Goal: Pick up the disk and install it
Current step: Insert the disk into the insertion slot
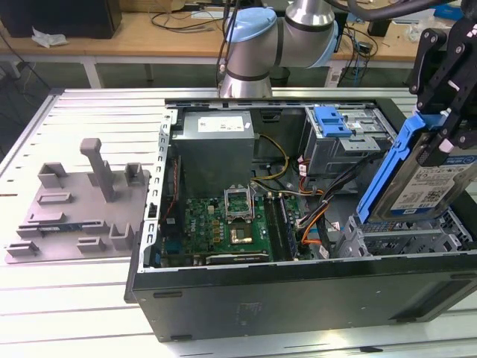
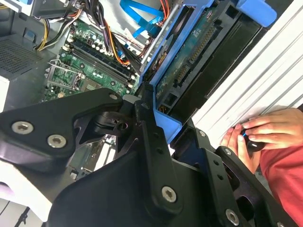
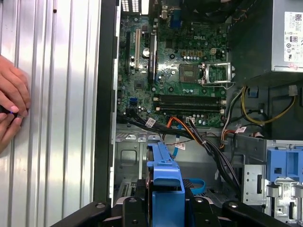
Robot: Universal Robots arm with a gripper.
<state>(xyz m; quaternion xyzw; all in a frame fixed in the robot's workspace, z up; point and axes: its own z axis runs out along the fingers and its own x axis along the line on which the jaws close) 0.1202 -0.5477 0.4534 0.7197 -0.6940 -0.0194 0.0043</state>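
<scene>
The disk (image 1: 427, 181), silver with a white-and-blue label and a blue carrier rail (image 1: 389, 173), hangs steeply tilted over the drive cage (image 1: 406, 240) at the exterior view's right end of the open computer case. My black gripper (image 1: 447, 133) holds its upper end. The second wrist view shows the disk's green circuit-board underside (image 2: 190, 60), with black fingers (image 2: 147, 124) against the blue carrier (image 2: 166, 124). In the first wrist view the carrier's blue edge (image 3: 163, 172) stands up from the gripper (image 3: 163, 208) and points toward the case's inside.
The case holds a motherboard (image 1: 232, 222), a grey power supply (image 1: 216, 148), cable bundles (image 1: 313, 212) and a bare blue bracket (image 1: 332, 121) on the rear drive bay. A grey fixture plate (image 1: 82, 203) lies at the exterior view's left. A person's hand (image 2: 255, 135) (image 3: 12, 106) rests on the ribbed table beside the case.
</scene>
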